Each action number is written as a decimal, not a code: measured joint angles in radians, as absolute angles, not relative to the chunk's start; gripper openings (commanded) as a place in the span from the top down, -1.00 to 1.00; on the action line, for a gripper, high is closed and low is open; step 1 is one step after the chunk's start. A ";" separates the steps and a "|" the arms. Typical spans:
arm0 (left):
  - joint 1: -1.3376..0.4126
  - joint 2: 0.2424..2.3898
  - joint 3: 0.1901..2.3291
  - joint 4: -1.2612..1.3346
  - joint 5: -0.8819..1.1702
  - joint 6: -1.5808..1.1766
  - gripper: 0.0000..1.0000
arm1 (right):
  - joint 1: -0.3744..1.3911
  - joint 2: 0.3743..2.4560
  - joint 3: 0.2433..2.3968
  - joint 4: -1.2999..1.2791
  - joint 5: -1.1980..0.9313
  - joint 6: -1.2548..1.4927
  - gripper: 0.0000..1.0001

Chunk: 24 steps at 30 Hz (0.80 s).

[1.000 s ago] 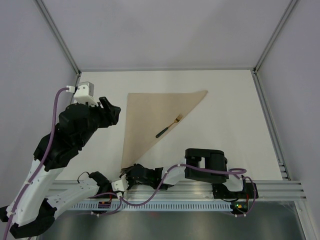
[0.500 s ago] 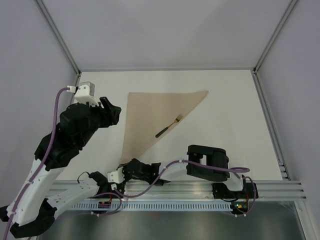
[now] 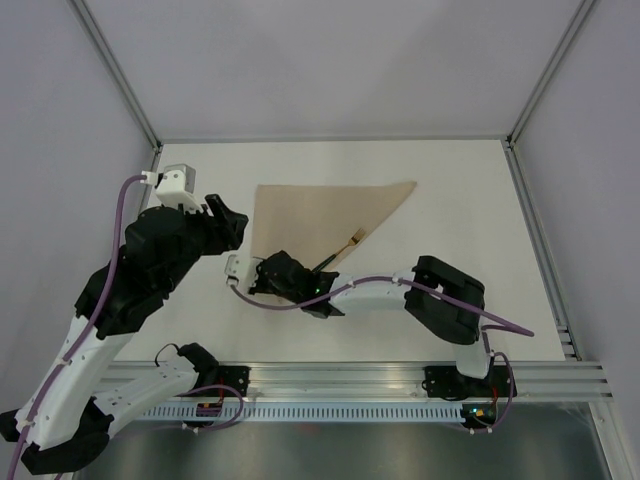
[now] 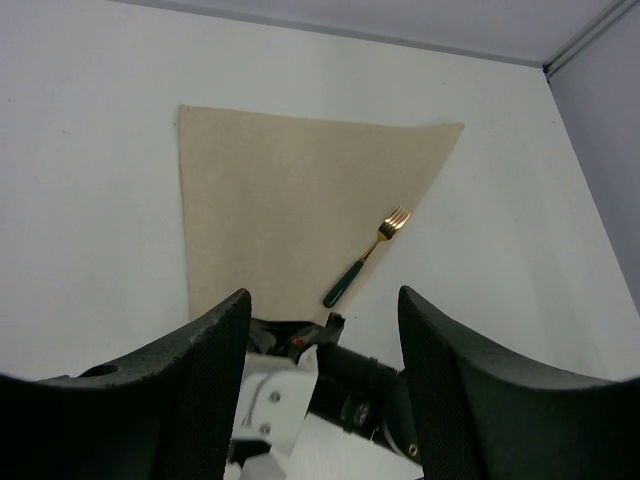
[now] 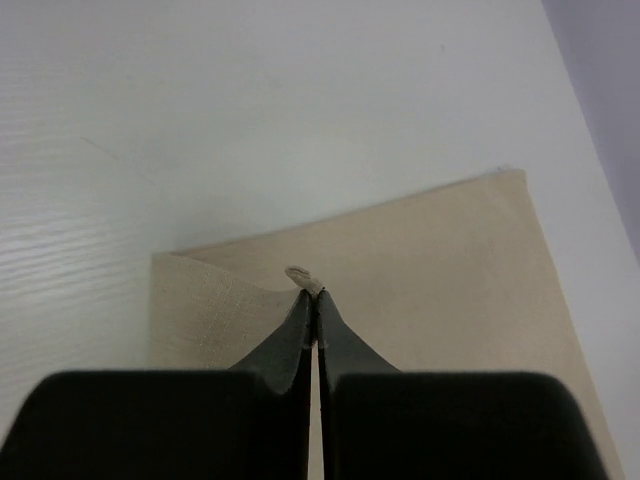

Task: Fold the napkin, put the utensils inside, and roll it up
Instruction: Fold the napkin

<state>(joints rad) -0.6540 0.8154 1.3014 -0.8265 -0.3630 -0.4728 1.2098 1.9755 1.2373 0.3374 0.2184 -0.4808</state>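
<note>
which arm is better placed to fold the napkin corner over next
Right. The right pincer is shut on a raised corner of the napkin, so it can likely carry the fold on. The left pincer hangs open beside it, gripping nothing.

I see the beige cloth napkin lying folded into a triangle on the white surface, left of centre. One straight edge runs along its far side and another down its left. The dark-handled metal fork lies along the napkin's slanted right edge, tines toward the far right and handle toward me. The right gripper sits over the napkin's near part, its fingers pinching a raised bit of the cloth. The left gripper hangs just left of the napkin's left edge, above the surface.
</note>
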 measured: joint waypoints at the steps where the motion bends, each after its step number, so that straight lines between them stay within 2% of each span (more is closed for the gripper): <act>1: -0.654 0.815 1.301 -0.823 -0.360 -0.473 -0.32 | 1.186 1.964 1.235 0.327 0.223 -0.472 0.99; 11: -0.654 0.821 1.301 -0.799 -0.329 -0.452 -0.33 | 0.941 1.841 1.158 0.240 0.256 -0.406 0.99; 24: -0.654 0.842 1.292 -0.760 -0.278 -0.446 -0.33 | 0.759 1.784 1.038 0.187 0.272 -0.365 0.99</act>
